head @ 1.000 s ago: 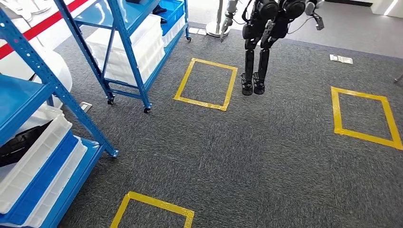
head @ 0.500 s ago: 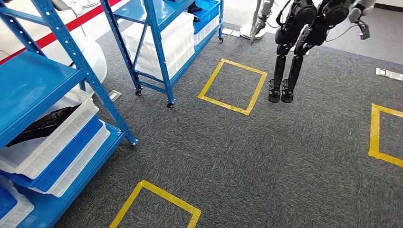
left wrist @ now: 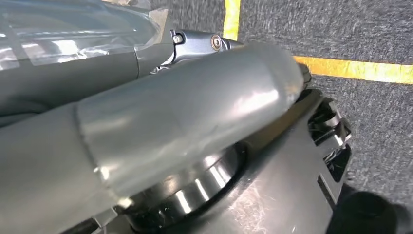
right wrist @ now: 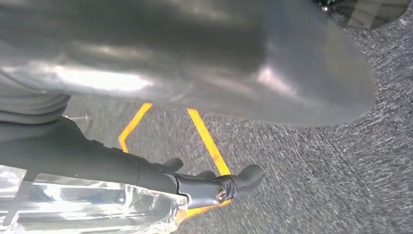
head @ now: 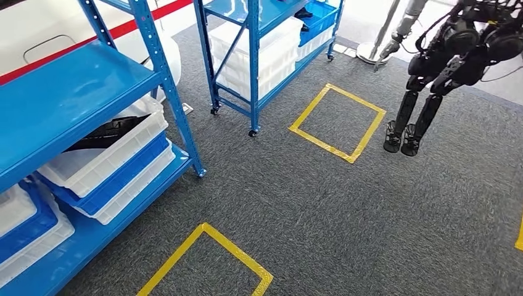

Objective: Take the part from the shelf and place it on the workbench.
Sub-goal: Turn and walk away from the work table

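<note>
A black part (head: 102, 132) lies in a white bin (head: 120, 153) on the lower level of the near blue shelf (head: 68, 98), at the left of the head view. The bin rests on a blue and a white bin stacked beneath it. My left hand (left wrist: 185, 122) hangs over grey carpet with nothing in it; its thick grey thumb covers most of its dark fingers (left wrist: 204, 44). My right hand (right wrist: 195, 53) also hangs over the carpet, its dark fingers (right wrist: 214, 187) stretched out and holding nothing.
A second blue shelf (head: 253, 55) on wheels stands further back with white bins. Another humanoid robot (head: 444, 68) hangs at the back right. Yellow tape squares (head: 338, 123) (head: 210, 259) mark the grey carpet, which lies open to the right of the shelves.
The whole picture has shifted right as the camera turned left. The near shelf and its bins now take up more of the left side, and the hanging robot sits at the right edge.
</note>
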